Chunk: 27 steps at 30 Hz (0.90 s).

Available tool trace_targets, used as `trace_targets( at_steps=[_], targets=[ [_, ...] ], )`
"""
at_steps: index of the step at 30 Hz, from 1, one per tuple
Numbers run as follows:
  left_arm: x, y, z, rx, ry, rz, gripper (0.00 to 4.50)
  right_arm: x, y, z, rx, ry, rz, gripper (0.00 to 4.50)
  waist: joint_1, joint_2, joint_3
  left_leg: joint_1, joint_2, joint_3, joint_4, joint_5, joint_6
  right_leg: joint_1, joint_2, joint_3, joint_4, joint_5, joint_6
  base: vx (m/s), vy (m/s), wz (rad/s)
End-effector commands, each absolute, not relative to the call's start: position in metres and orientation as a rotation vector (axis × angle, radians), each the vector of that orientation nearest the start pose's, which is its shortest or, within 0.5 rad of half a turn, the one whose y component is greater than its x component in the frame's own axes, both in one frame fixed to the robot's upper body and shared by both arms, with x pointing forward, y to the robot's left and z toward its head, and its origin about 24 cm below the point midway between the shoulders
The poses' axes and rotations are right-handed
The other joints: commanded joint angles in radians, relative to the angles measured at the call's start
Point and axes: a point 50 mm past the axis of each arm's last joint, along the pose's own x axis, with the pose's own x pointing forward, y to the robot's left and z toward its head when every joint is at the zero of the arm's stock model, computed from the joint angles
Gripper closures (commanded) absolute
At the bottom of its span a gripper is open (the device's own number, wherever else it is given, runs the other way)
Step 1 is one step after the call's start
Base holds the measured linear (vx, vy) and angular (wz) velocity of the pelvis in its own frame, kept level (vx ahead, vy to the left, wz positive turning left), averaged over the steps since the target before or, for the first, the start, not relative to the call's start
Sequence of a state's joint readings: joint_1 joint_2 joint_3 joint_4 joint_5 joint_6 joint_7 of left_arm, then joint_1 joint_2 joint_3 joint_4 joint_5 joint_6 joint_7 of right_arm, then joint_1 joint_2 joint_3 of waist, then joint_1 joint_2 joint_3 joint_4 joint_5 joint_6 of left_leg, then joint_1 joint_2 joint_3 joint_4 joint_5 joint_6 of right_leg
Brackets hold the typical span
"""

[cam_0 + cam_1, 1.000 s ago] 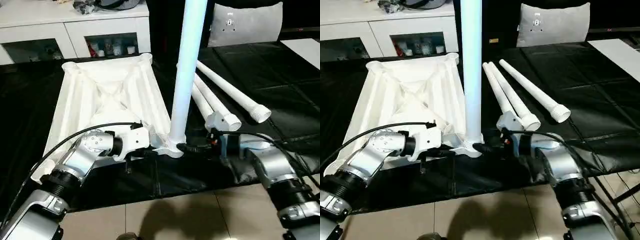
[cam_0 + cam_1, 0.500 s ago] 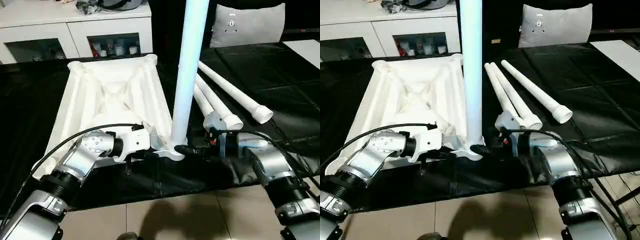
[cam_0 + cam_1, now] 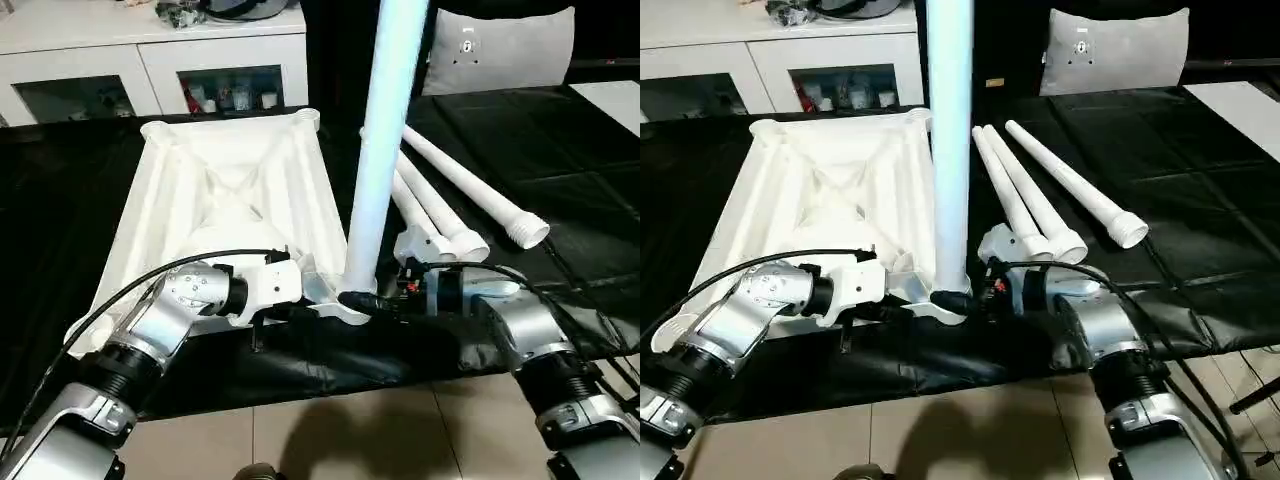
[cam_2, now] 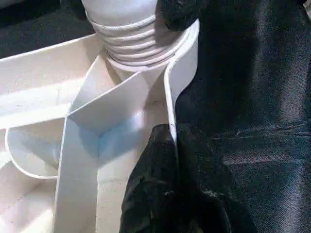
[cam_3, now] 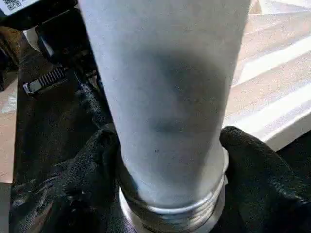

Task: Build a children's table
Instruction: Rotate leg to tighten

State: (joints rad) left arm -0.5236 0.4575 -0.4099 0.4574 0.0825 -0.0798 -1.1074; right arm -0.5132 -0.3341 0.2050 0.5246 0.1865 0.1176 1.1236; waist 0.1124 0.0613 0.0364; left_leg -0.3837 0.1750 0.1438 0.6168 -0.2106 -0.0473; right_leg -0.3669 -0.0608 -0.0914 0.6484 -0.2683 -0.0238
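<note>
The white table top (image 3: 220,190) lies upside down on the black cloth, ribs facing up. One white leg (image 3: 385,150) stands upright in the near right corner socket (image 3: 350,305), its threaded end (image 4: 129,34) at the socket's mouth. My left gripper (image 3: 300,312) is shut on the top's near rim (image 4: 182,73), just beside that socket. From the other side my right gripper (image 3: 362,300) clasps the base of the upright leg (image 5: 170,97), a black finger (image 5: 92,160) pressed against each side. Three loose legs (image 3: 1040,200) lie side by side to the right of the top.
The black cloth (image 3: 560,150) covers the work surface and ends near me at a tiled floor (image 3: 350,430). At the back stands a white cabinet (image 3: 150,50), with a grey cushion (image 3: 500,50) at the back right. A white board (image 3: 610,95) lies at the far right.
My right gripper has slid a little left, closer in around the leg's base. The left gripper holds the same spot on the rim. The whole view has shifted slightly.
</note>
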Motion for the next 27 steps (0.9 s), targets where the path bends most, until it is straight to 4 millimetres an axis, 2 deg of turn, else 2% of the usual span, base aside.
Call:
trace_targets(
  at_steps=[1, 7, 11, 12, 13, 14, 15, 16, 18, 20, 21, 22, 23, 24, 27],
  targets=[
    [0.287, 0.129, 0.030, 0.741, 0.450, -1.469, 4.50, 0.313, -0.129, 0.058, -0.135, 0.289, 1.248, 1.60, -0.002, -0.010, -0.071, 0.010, 0.067, -0.014, -0.051, 0.080, 0.159, 0.047, -0.100, 0.060, -0.046, 0.269, -0.261, 0.000, 0.000, 0.00],
    [0.286, 0.128, 0.033, 0.667, 0.447, -1.445, 4.50, 0.310, -0.123, 0.053, -0.091, 0.300, 1.236, 1.77, -0.003, -0.009, -0.071, 0.010, 0.068, -0.015, -0.052, 0.079, 0.155, 0.047, -0.101, 0.059, -0.046, 0.267, -0.264, 0.000, 0.000, 0.00],
    [0.289, 0.120, 0.039, 0.530, 0.453, -1.309, 4.50, 0.309, -0.110, 0.038, -0.099, 0.367, 1.124, 1.78, -0.013, -0.008, -0.065, 0.009, 0.069, -0.016, -0.059, 0.071, 0.139, 0.046, -0.102, 0.059, -0.048, 0.239, -0.272, 0.000, 0.000, 0.00],
    [0.291, 0.117, 0.041, 0.502, 0.447, -1.267, 4.50, 0.310, -0.105, 0.036, -0.077, 0.366, 1.091, 1.78, -0.020, -0.004, -0.062, 0.011, 0.067, -0.015, -0.062, 0.031, 0.127, 0.045, -0.102, 0.059, -0.058, 0.181, -0.268, 0.000, 0.000, 0.00],
    [0.292, 0.114, 0.042, 0.475, 0.444, -1.233, 4.50, 0.311, -0.100, 0.035, -0.054, 0.367, 1.060, 1.78, -0.029, -0.007, -0.058, 0.010, 0.068, -0.015, -0.068, -0.007, 0.105, 0.048, -0.103, 0.061, -0.064, 0.131, -0.265, 0.000, 0.000, 0.00],
    [0.294, 0.109, 0.044, 0.440, 0.437, -1.189, 4.50, 0.313, -0.094, 0.034, -0.023, 0.371, 1.014, 1.78, -0.031, -0.005, -0.057, 0.012, 0.067, -0.016, -0.070, -0.024, 0.093, 0.049, -0.102, 0.061, -0.068, 0.101, -0.261, 0.000, 0.000, 0.00],
    [0.297, 0.098, 0.048, 0.393, 0.430, -1.109, 4.50, 0.318, -0.081, 0.033, 0.037, 0.378, 0.923, 1.78, -0.035, -0.005, -0.056, 0.013, 0.068, -0.015, -0.073, -0.041, 0.080, 0.049, -0.103, 0.062, -0.070, 0.078, -0.259, 0.000, 0.000, 0.00],
    [0.299, 0.092, 0.050, 0.383, 0.428, -1.068, 4.50, 0.321, -0.074, 0.033, 0.057, 0.379, 0.877, 1.78, -0.047, -0.002, -0.052, 0.015, 0.069, -0.017, -0.081, -0.088, 0.043, 0.047, -0.103, 0.063, -0.077, 0.012, -0.258, 0.000, 0.000, 0.00],
    [0.301, 0.086, 0.052, 0.370, 0.424, -1.026, 4.50, 0.325, -0.069, 0.032, 0.085, 0.396, 0.822, 1.78, -0.060, -0.004, -0.050, 0.015, 0.064, -0.016, -0.082, -0.118, 0.027, 0.050, -0.102, 0.066, -0.084, -0.025, -0.253, 0.000, 0.000, 0.00],
    [0.302, 0.082, 0.053, 0.360, 0.423, -1.004, 4.50, 0.327, -0.066, 0.031, 0.099, 0.410, 0.792, 1.79, -0.064, -0.005, -0.049, 0.014, 0.061, -0.015, -0.082, -0.130, 0.027, 0.050, -0.101, 0.069, -0.089, -0.039, -0.245, 0.000, 0.000, 0.00],
    [0.304, 0.074, 0.056, 0.328, 0.414, -0.960, 4.50, 0.329, -0.062, 0.028, 0.081, 0.422, 0.742, 1.79, -0.065, -0.005, -0.049, 0.013, 0.061, -0.014, -0.082, -0.126, 0.028, 0.049, -0.101, 0.070, -0.089, -0.032, -0.244, 0.000, 0.000, 0.00],
    [0.305, 0.067, 0.059, 0.323, 0.413, -0.914, 4.50, 0.330, -0.057, 0.026, 0.066, 0.426, 0.727, 1.79, -0.067, -0.011, -0.047, 0.014, 0.060, -0.013, -0.083, -0.123, 0.028, 0.046, -0.100, 0.068, -0.091, -0.047, -0.247, 0.000, 0.000, 0.00],
    [0.305, 0.067, 0.059, 0.323, 0.413, -0.914, 4.50, 0.330, -0.057, 0.026, 0.066, 0.426, 0.727, 1.79, -0.066, -0.011, -0.047, 0.014, 0.060, -0.013, -0.083, -0.126, 0.029, 0.046, -0.101, 0.069, -0.094, -0.060, -0.243, 0.000, 0.000, 0.00],
    [0.303, 0.066, 0.059, 0.345, 0.422, -0.890, 4.50, 0.329, -0.054, 0.027, 0.087, 0.417, 0.728, 1.24, -0.064, -0.017, -0.046, 0.012, 0.059, -0.012, -0.083, -0.132, 0.035, 0.046, -0.102, 0.071, -0.097, -0.083, -0.231, 0.000, 0.000, 0.00],
    [0.303, 0.070, 0.058, 0.360, 0.432, -0.872, 4.50, 0.329, -0.053, 0.029, 0.097, 0.409, 0.730, 1.04, -0.064, -0.016, -0.048, 0.010, 0.060, -0.013, -0.083, -0.117, 0.042, 0.045, -0.100, 0.072, -0.094, -0.060, -0.224, 0.000, 0.000, 0.00]
  ],
)
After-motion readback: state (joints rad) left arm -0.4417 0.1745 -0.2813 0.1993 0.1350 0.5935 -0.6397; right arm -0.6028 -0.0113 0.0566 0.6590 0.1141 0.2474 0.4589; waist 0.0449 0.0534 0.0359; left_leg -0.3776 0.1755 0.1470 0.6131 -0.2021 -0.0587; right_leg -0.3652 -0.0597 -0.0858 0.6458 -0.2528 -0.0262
